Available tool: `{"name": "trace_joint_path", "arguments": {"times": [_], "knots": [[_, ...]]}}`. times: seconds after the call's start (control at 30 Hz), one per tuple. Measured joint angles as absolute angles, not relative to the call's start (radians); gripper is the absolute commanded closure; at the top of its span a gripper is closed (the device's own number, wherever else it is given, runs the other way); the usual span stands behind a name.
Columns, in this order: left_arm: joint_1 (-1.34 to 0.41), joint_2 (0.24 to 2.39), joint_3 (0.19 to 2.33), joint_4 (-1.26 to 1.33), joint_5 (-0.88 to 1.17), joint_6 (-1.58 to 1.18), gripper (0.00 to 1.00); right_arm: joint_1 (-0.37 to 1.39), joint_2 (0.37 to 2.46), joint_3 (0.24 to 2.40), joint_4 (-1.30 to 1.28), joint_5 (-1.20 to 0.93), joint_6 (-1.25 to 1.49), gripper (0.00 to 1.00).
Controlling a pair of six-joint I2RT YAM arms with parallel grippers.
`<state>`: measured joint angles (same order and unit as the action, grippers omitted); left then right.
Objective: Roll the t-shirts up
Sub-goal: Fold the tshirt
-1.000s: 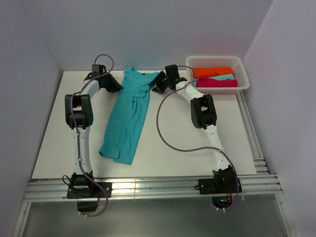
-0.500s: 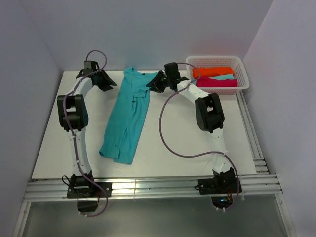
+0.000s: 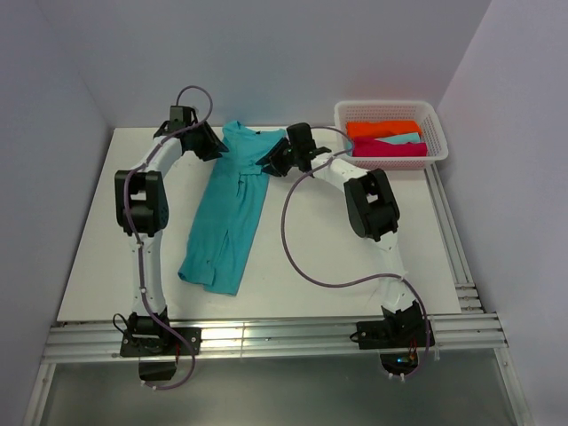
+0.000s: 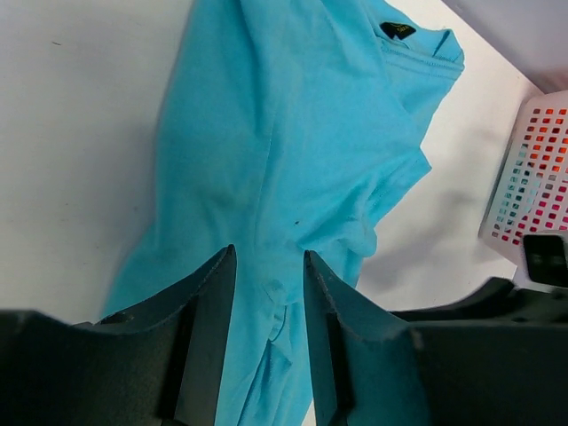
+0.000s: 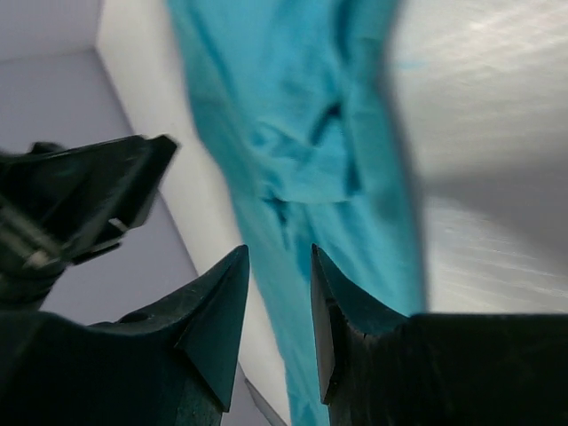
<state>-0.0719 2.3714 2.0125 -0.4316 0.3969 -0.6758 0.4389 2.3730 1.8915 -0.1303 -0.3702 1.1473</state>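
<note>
Flanking the far collar end of the lengthwise teal t-shirt [image 3: 232, 204], with left end effector [image 3: 219, 152] and right end effector [image 3: 270, 166] parted, seemingly empty.

Left gripper [image 3: 213, 146], right gripper [image 3: 273, 162] — extended far, jaws parted

t-shirt [image 3: 231, 213] — matt cloth, basket [image 3: 387, 110] — plastic mesh

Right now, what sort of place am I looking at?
Probably a robotics test bench: a white table boxed by plain walls, left arm and right arm bolted at its edge, a teal t-shirt laid out.
</note>
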Motion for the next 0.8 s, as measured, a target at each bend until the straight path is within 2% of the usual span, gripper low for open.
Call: {"name": "trace_joint_path", "arguments": {"times": [0.13, 0.8], "knots": [[-0.073, 2.366, 2.006, -0.432, 0.4, -0.673, 0.59, 0.441, 2.376, 1.837, -0.139, -0.355, 1.196, 0.58], [-0.071, 2.333, 1.967, -0.448, 0.403, -0.664, 0.59, 0.446, 2.449, 1.832, -0.064, -0.331, 1.343, 0.57]]}}
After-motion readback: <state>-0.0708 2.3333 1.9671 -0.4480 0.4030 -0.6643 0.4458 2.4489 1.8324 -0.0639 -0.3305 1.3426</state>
